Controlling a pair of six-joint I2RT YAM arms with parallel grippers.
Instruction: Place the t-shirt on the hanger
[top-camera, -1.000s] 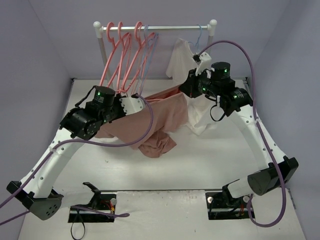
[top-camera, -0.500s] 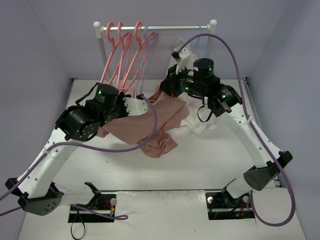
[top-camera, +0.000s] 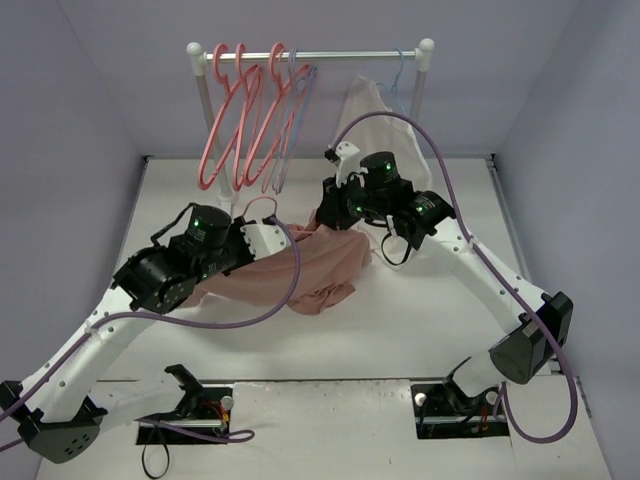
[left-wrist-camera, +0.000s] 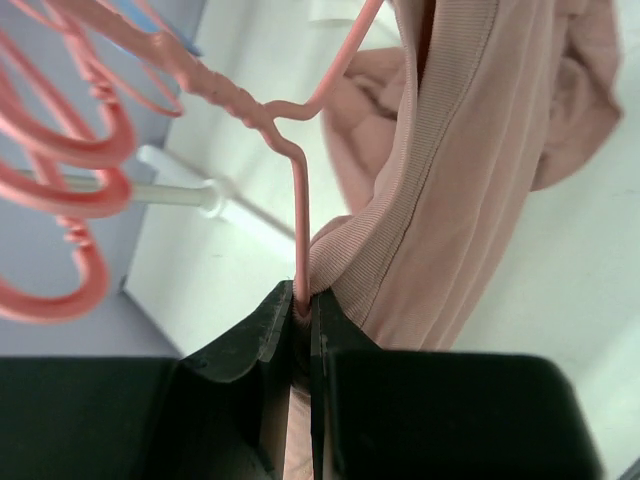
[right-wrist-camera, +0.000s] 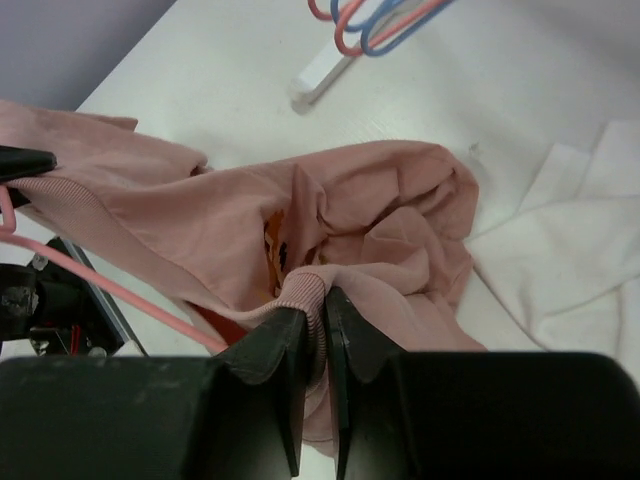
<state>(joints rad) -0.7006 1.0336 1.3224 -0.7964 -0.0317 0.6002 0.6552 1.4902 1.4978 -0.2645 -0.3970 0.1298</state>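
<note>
The salmon-pink t-shirt (top-camera: 325, 268) hangs above the table between both grippers, its yellow-and-red print (right-wrist-camera: 275, 245) showing inside the folds. My left gripper (left-wrist-camera: 302, 300) (top-camera: 283, 224) is shut on the coral hanger's wire (left-wrist-camera: 299, 215), with the shirt's ribbed collar (left-wrist-camera: 420, 190) pressed against the jaws. The hanger's wire (right-wrist-camera: 110, 290) runs into the neck opening. My right gripper (right-wrist-camera: 318, 300) (top-camera: 326, 214) is shut on the ribbed collar (right-wrist-camera: 305, 285) on the other side of the opening. Most of the hanger is hidden under cloth.
A white rail (top-camera: 340, 55) at the back carries several coral hangers (top-camera: 235, 130), a lavender one (top-camera: 290, 120), and a white shirt (top-camera: 362, 108) on a pale blue hanger (top-camera: 399, 72). White cloth (right-wrist-camera: 575, 240) lies on the table right of the t-shirt.
Both arms came down and toward the near side, and the right gripper swung left toward the left one. The shirt went from stretched between them to hanging slacker, still held above the table.
</note>
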